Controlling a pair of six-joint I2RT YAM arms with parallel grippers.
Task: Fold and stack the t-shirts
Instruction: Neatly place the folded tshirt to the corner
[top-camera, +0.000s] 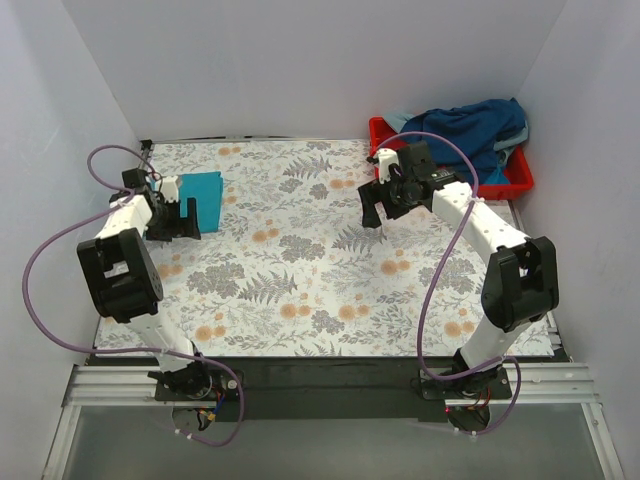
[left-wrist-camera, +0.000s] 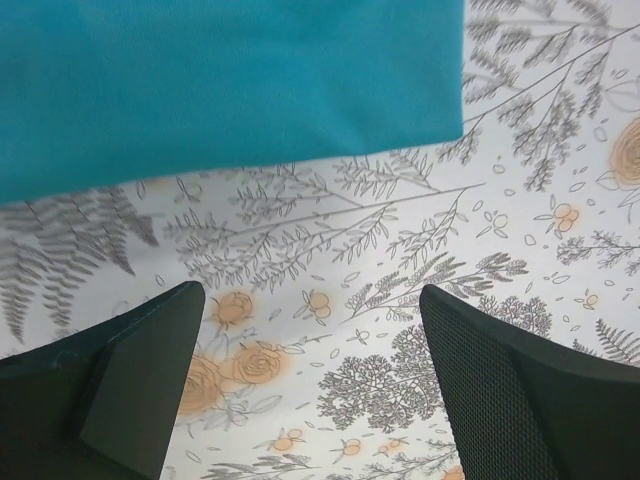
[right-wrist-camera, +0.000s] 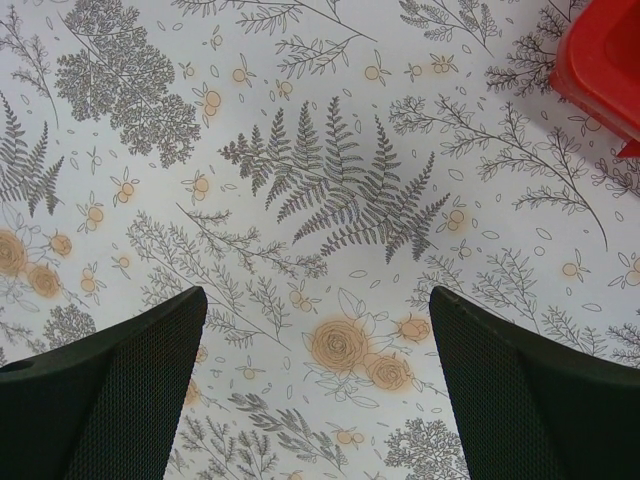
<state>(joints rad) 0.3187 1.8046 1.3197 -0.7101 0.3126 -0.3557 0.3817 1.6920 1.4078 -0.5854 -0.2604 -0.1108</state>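
Left gripper (left-wrist-camera: 312, 300): released, fingers spread wide, with only the printed table (top-camera: 300, 300) showing between them. It sat at the opposite side of the table from the tray (top-camera: 515, 182), well apart from it.
Folded shirt (top-camera: 203, 190): teal, a flat neat rectangle on the table, far to the left of the tray and roughly level with the tray's near edge. In the left wrist view it lay just past the left gripper's fingertips and apart from them, its near hem running across the top of that view.
Right gripper (right-wrist-camera: 318, 300): also released, fingers wide apart over bare print. It pointed down near the tray's near-left corner, not touching the tray.
Tray: red plastic, in the table's far right corner. One red corner of it showed at the upper right of the right wrist view.
Pile (top-camera: 470, 125): unfolded shirts heaped in the tray, navy on top with teal at the edges, spilling over the tray's far rim. It lay beyond the right gripper and apart from it.
Table: grey fern and orange flower print, running left from the tray to the folded shirt.
Gripper height above the table: could not be told.
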